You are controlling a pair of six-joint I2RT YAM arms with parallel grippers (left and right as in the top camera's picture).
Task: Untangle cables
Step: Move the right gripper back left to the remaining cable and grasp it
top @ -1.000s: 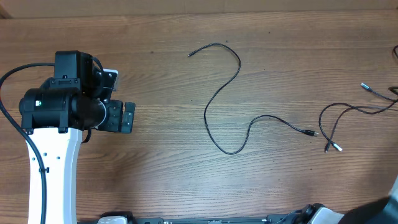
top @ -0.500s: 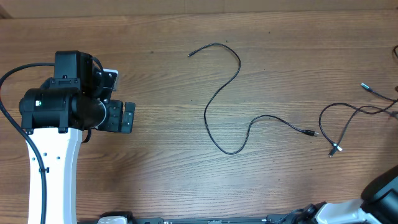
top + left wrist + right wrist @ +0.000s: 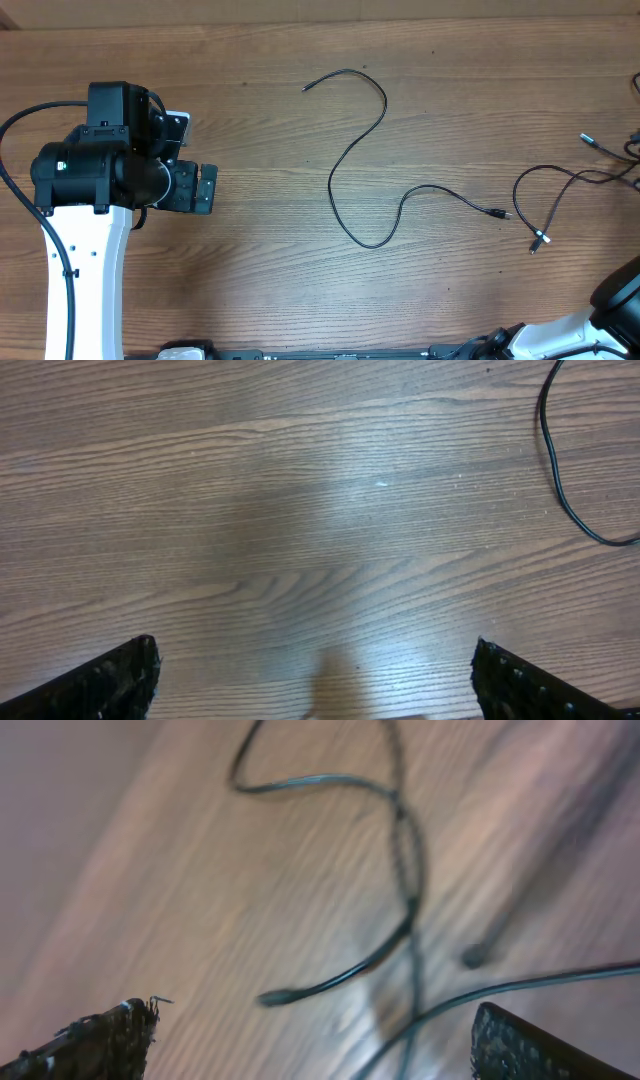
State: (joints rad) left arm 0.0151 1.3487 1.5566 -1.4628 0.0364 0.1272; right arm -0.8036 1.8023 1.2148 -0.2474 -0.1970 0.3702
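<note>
A long thin black cable (image 3: 372, 140) snakes across the middle of the table, from a tip at the back (image 3: 305, 88) to a plug (image 3: 503, 214) on the right. A second bunch of thin cables (image 3: 560, 180) lies at the right edge, with a silvery plug (image 3: 537, 242) toward the front. My left gripper (image 3: 205, 188) sits far to the left, open (image 3: 315, 685) over bare wood, with a loop of cable (image 3: 557, 490) at the top right of its view. My right gripper (image 3: 310, 1045) is open above blurred crossing cables (image 3: 400, 870); nothing lies between its fingers.
The left arm's white link and black wrist (image 3: 90, 200) fill the table's left side. The right arm (image 3: 620, 300) shows only at the front right corner. A thicker black arm cable (image 3: 15, 150) loops at the far left.
The right arm has moved at the front right corner. The right-hand cables' front plug ends have shifted slightly and drawn together. The left arm has not moved.
</note>
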